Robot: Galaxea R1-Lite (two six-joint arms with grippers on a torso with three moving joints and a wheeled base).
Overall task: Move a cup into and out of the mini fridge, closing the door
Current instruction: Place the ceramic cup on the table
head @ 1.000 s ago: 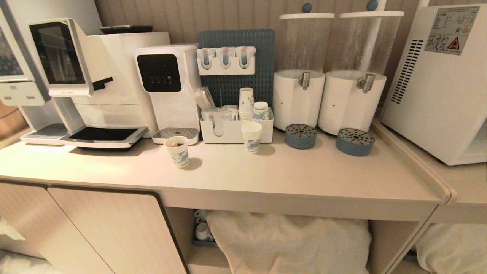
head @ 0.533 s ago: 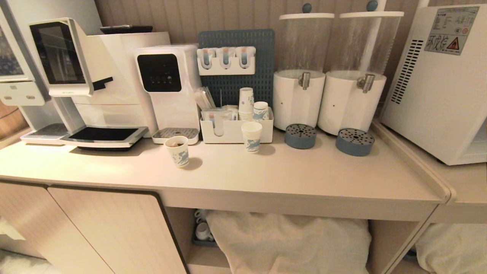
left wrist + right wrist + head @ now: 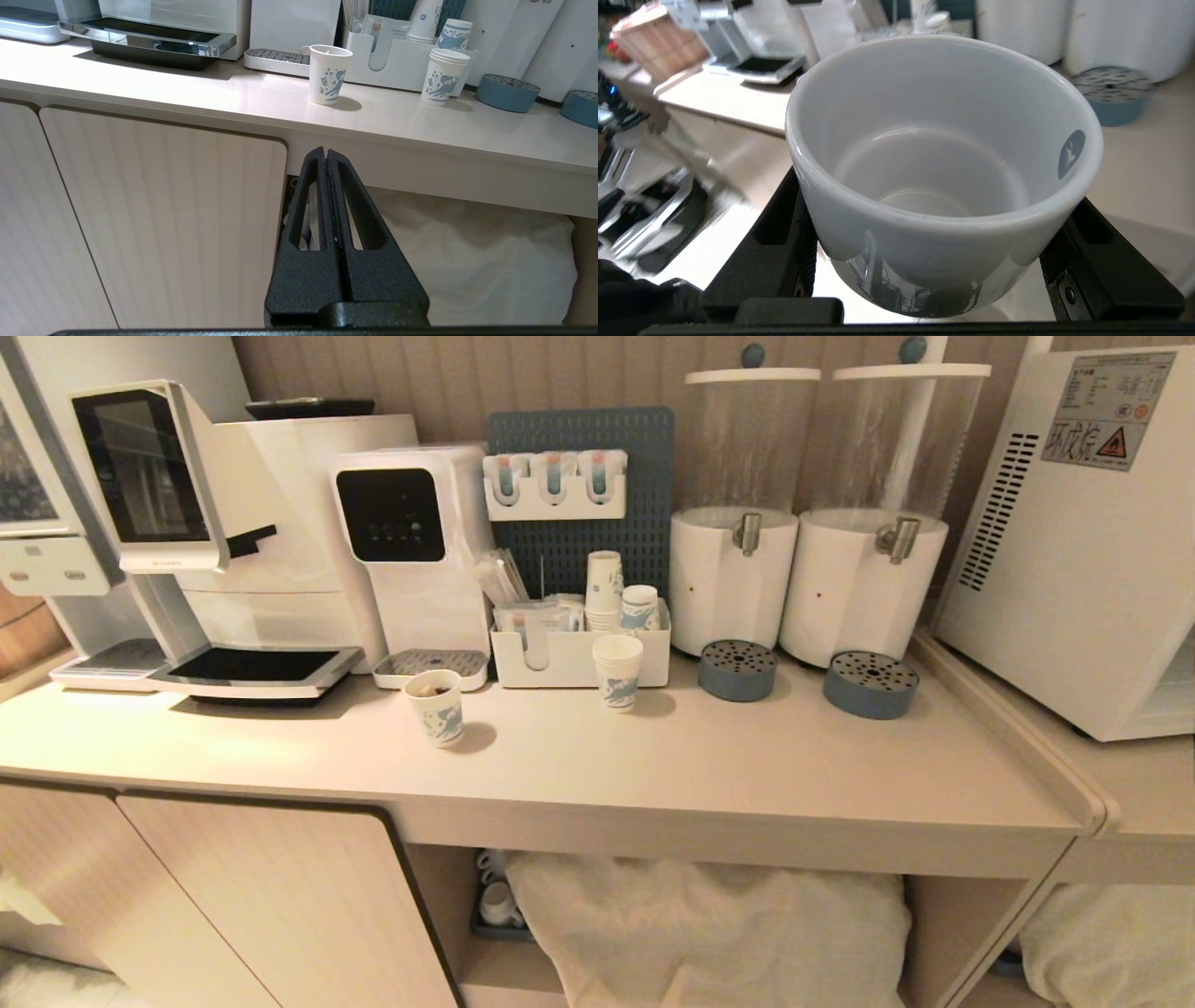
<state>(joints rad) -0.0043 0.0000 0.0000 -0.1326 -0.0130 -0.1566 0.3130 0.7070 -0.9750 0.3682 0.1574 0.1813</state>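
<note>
Pale tabletop (image 3: 747, 756) along a ribbed wall, crowded at the back with coffee machines, a caddy of paper cups, two white drink dispensers (image 3: 733, 579). Mini fridge (image 3: 1074, 541) at the far right on the neighbouring counter, seen side-on with vent slots and warning sticker; door not visible from the head view, so open or shut could not be told.

Neither arm in the head view. Left gripper (image 3: 326, 156) low in front of the cabinet below the tabletop edge, fingers pressed together, holding nothing, apparently parked.

Right gripper (image 3: 943, 261) clamped on the cup (image 3: 943, 177), one black finger on each side of the lower body, mouth up, empty, grey round mark inside near the rim. Held above the tabletop edge, blue drip tray (image 3: 1111, 93) beyond. Handle not seen.

Handling judgement: glazed ceramic, stiff, fairly heavy for its size, slick under rubber pads, chips if knocked on a wire shelf. Hold on the wide body above the stepped base looked sound; best kept upright and set down gently
</note>
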